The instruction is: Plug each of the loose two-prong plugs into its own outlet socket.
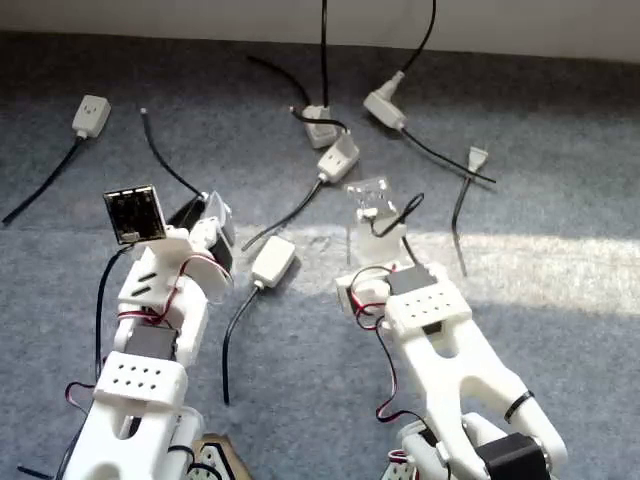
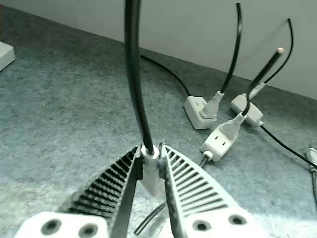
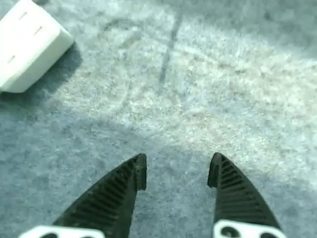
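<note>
Your left gripper (image 2: pixel 151 148) is clenched on a small white two-prong plug (image 2: pixel 152 173). The plug's stiff black cord (image 2: pixel 132 74) rises straight out from between the fingertips. The plug's long axis therefore runs across the fingers, with the cord end pointing up. Its prongs are hidden between the ribbed pads, so you cannot tell which way they face. In the high view this gripper and its plug sit left of the middle of the grey carpeted surface (image 1: pixel 560 330).

The coming move turns on one relation. The nearest free socket, a white rectangular outlet block (image 1: pixel 272 260), lies just beside the left gripper on the side toward the right arm, between the two arms. It is apart from the plug. The block's long axis slants from near-left to far-right, and its own cable leaves the end that faces the near edge. The right wrist view shows two slots on its upward face, so I judge the prongs must come down onto it from above.

Your right gripper (image 3: pixel 176 171) is released, its jaws spread over bare carpet and holding nothing, with the block off to one side. The left arm has the plug.
</note>
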Controlling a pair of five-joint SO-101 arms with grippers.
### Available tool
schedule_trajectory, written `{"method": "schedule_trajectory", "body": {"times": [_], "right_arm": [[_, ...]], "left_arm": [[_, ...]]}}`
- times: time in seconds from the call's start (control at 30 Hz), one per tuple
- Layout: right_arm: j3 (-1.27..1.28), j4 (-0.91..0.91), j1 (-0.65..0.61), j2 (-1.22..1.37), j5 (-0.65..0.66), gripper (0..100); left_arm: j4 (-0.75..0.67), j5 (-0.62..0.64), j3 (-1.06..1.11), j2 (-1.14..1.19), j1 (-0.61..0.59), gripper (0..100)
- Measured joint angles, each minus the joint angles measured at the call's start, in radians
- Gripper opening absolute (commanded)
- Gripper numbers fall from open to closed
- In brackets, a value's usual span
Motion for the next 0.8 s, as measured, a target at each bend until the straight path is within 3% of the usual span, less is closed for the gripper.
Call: {"method": "schedule_trajectory", "body": {"times": [0.27, 0.5, 0.8], "right_arm": [[0.163, -0.169, 0.002, -0.009, 0.0, 20.9], [0.172, -0.21, 0.061, -0.011, -0.003, 20.9], [0.172, -0.219, 0.147, -0.011, -0.069, 20.9]], "left_arm": [[-0.092, 0.0, 0.0, 0.0, 0.209, 1], [-0.132, 0.0, 0.003, 0.091, 0.226, 1], [-0.393, -0.006, 0.003, 0.364, 0.256, 1]]}}
